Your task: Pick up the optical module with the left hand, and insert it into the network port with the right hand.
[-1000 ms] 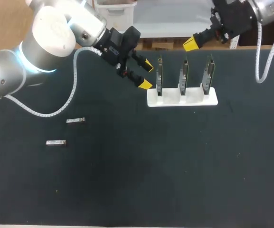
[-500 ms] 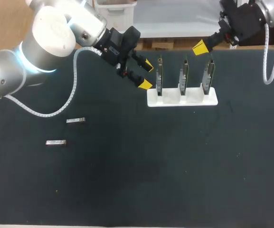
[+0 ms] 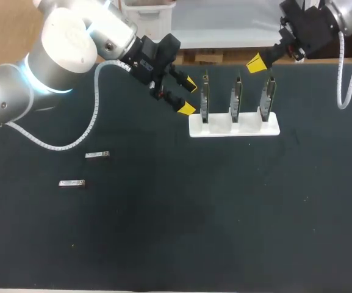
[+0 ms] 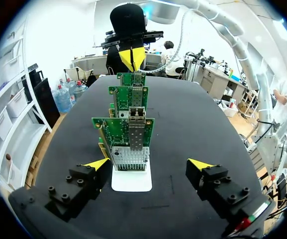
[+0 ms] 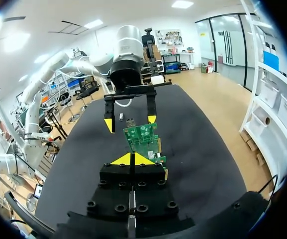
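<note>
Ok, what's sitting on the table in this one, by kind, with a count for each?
Optical modules, lying loose on the mat: 2
Green circuit boards, standing upright in a row: 3
White holder under the boards: 1
Total: 6

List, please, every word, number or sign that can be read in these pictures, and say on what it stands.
None: no text can be read in any view.
Farther optical module: pale top face, any print too small to read.
Nearer optical module: the same, too small to read.
Circuit boards: any markings are too small and blurred to read.
</note>
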You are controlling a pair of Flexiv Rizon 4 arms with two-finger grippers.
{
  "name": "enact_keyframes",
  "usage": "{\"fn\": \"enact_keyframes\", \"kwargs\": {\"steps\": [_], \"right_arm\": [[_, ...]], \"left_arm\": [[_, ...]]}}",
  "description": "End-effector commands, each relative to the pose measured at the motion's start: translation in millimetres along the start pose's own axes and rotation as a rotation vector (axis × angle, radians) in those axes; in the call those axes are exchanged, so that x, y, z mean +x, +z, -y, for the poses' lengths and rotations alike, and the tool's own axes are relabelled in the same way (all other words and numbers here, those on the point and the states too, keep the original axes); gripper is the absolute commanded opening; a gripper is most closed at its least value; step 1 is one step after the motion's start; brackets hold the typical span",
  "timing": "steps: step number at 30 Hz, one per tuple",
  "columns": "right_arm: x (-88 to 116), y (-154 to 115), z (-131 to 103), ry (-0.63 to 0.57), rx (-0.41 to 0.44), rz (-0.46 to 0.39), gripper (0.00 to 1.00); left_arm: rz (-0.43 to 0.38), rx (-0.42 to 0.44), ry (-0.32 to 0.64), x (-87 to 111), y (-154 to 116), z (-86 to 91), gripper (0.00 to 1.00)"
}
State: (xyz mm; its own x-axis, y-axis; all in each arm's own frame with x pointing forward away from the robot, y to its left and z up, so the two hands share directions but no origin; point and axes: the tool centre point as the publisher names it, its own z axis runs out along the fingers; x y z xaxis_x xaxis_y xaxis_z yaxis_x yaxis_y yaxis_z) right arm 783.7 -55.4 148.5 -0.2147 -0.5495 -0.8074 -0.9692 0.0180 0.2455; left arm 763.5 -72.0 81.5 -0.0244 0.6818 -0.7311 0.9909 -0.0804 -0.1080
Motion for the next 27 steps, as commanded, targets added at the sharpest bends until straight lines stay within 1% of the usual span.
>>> {"fn": "enact_keyframes", "kwargs": {"steps": [1,3,4,5,19,21,27], "right_arm": [[1,0,-2,0.0,0.007,0.004,0.0],[1,0,-2,0.002,0.012,0.006,0.0],[2,0,-2,0.005,0.018,0.009,0.47],[2,0,-2,0.013,0.031,0.015,1.0],[2,0,-2,0.013,0.031,0.015,1.0],[2,0,-2,0.013,0.031,0.015,1.0],[2,0,-2,0.013,0.031,0.015,1.0]], "left_arm": [[-0.003,0.002,-0.001,-0.5,0,-1.0,1.0],[-0.003,0.002,-0.001,-0.5,0,-1.0,1.0],[-0.003,0.002,-0.001,-0.5,0,-1.0,1.0],[-0.003,0.002,-0.001,-0.5,0,-1.0,1.0],[-0.003,0.002,-0.001,-0.5,0,-1.0,1.0],[-0.002,-0.005,0.007,-0.7,-2,-0.8,1.0],[-0.03,-0.045,0.043,1.5,-12,1.7,1.0]]}}
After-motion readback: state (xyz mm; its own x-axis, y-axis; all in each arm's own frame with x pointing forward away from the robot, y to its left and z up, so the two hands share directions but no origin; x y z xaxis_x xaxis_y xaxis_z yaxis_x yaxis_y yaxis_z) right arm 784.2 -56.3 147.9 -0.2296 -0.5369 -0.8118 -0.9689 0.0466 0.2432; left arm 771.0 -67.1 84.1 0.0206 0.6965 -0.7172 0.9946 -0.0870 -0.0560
